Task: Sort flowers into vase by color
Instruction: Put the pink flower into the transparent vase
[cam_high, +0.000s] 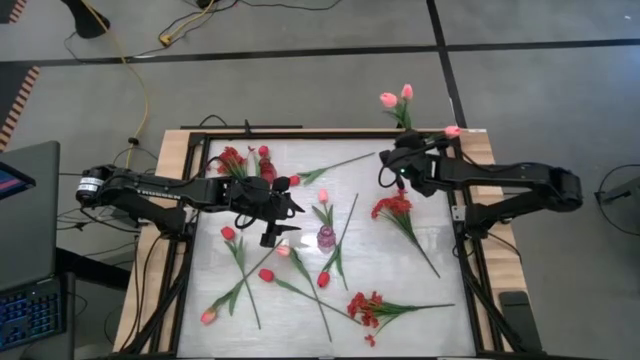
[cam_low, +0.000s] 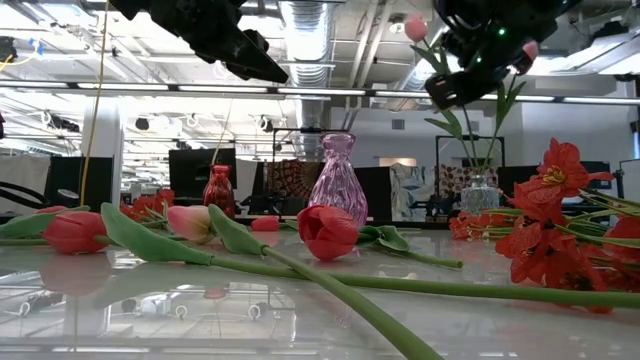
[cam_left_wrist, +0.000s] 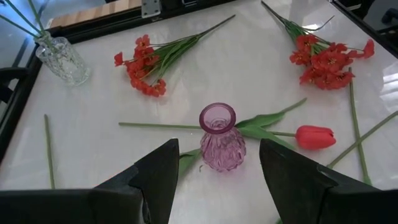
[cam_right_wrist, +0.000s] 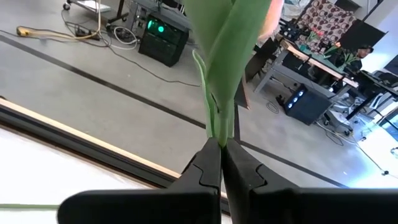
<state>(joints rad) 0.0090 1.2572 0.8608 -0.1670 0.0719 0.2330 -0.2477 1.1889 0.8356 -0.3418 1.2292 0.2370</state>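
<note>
My right gripper (cam_right_wrist: 222, 146) is shut on a pink tulip, raised over the far right of the table (cam_high: 395, 160) beside a clear vase (cam_high: 401, 121) that holds pink tulips (cam_high: 388, 99). My left gripper (cam_left_wrist: 217, 180) is open and hovers above the table (cam_high: 284, 222), with the purple vase (cam_left_wrist: 219, 138) standing ahead of its fingers. A red vase (cam_high: 265, 166) at the far left holds red flowers. Red tulips (cam_high: 266, 274), pink tulips (cam_high: 208, 316) and red bunches (cam_high: 366, 308) lie flat on the white top. My right gripper pinches the tulip's green stem (cam_right_wrist: 219, 127) between its two fingertips, just below the leaves (cam_right_wrist: 227, 50). The fingers point toward the table's far edge. The flower is lifted clear of the table, and its pink blossom (cam_right_wrist: 277, 12) sits beyond the leaves.
A red bunch (cam_high: 393, 207) lies under the right arm, and another red bunch (cam_left_wrist: 143, 65) lies near the table's near edge. A red tulip (cam_left_wrist: 314, 135) rests beside the purple vase. A dark frame (cam_high: 470, 250) borders the table; a laptop (cam_high: 28, 240) sits left.
</note>
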